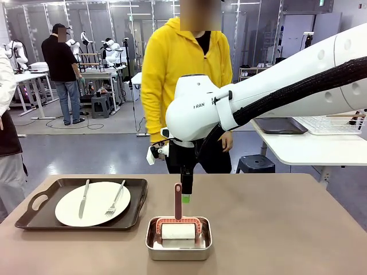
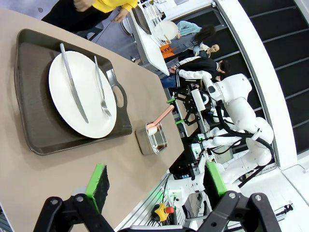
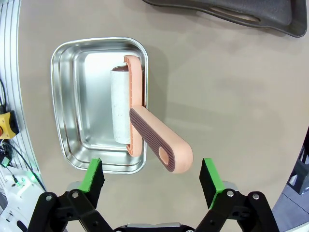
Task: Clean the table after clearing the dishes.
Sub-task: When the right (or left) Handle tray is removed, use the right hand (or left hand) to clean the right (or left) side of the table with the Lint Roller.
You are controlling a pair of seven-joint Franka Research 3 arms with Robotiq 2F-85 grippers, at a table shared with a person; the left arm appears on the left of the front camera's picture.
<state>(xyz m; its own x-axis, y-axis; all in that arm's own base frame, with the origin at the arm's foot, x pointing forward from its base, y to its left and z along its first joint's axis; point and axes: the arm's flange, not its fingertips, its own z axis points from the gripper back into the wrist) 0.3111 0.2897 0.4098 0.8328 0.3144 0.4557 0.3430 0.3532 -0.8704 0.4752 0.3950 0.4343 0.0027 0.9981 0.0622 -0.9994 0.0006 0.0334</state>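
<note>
On the left of the brown table (image 1: 275,229) lies a dark tray (image 1: 34,215) carrying a white plate (image 1: 94,206) with a knife (image 1: 84,199) and a fork (image 1: 116,200). The left wrist view takes in the same tray (image 2: 29,130) and plate (image 2: 72,92) from above. At the front middle, a small steel pan (image 1: 179,247) holds a lint roller whose pink handle (image 1: 178,200) stands up. My right gripper (image 1: 186,195) hangs open just above that handle (image 3: 159,140), its pads (image 3: 94,176) on either side of the handle's end. My left gripper (image 2: 155,181) is open and holds nothing, high over the table.
A person in a yellow hoodie (image 1: 183,74) stands at the far edge, behind my right arm. A white side table (image 1: 309,149) with a wire rack is at the back right, with a dark stool (image 1: 256,163) beside it. Another person's sleeve is at the left edge.
</note>
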